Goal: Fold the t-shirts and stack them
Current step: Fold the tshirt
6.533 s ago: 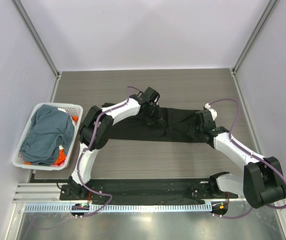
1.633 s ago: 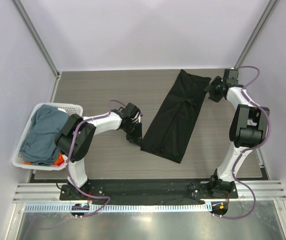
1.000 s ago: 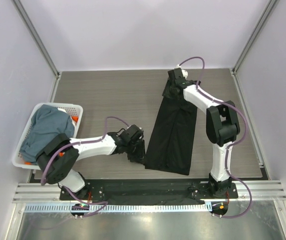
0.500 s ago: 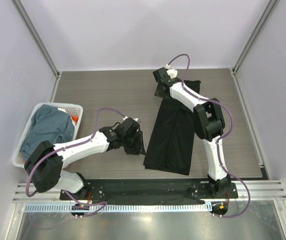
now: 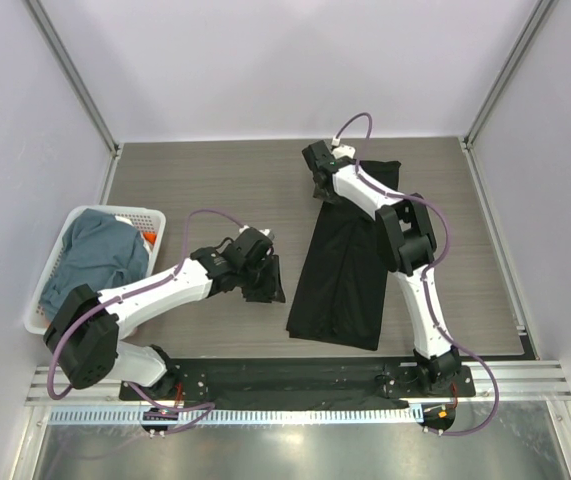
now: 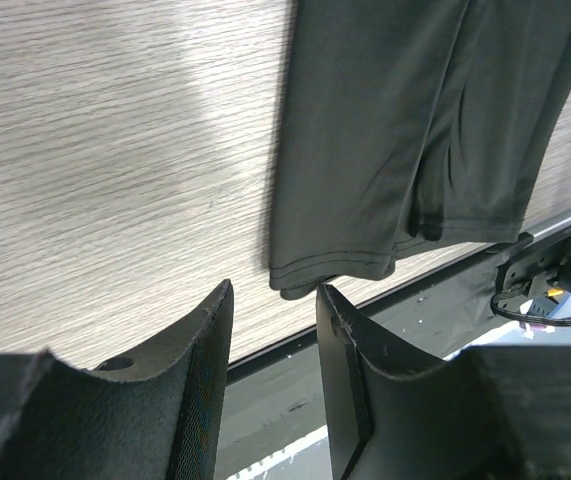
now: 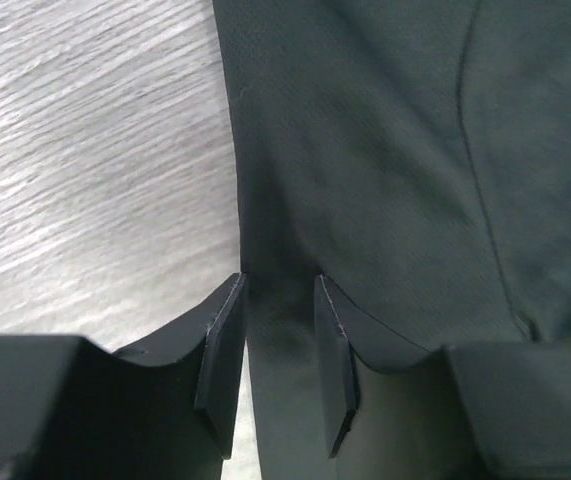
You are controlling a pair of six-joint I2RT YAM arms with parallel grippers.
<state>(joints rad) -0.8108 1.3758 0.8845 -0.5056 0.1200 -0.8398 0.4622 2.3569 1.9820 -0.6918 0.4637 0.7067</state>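
- The black t-shirt lies on the wood-grain table, right of centre. It is already narrowed into a long strip running from the far side down to the near edge.
- The left gripper hovers just left of the strip's near corner, apart from the cloth. Its fingers stand well apart with only bare table between them, so it holds nothing.
- The right gripper is down at the strip's far left corner. Its fingers are partly open and straddle the shirt's left edge. The cloth lies flat in the gap and I see no pinch on it.
- The slate blue-grey t-shirt and a bit of orange t-shirt wait in the white lattice basket at the left, unfolded.
- Step in hand, as I judge it: the lengthwise folds look done, and the right arm is setting up a brief grip to straighten the strip.
- The next move calls for the right fingers to close on every layer at that edge. The far end then has to be drawn left to straighten the strip, then let go.
- The near end needs no pinning or matching grip from the left arm for this.
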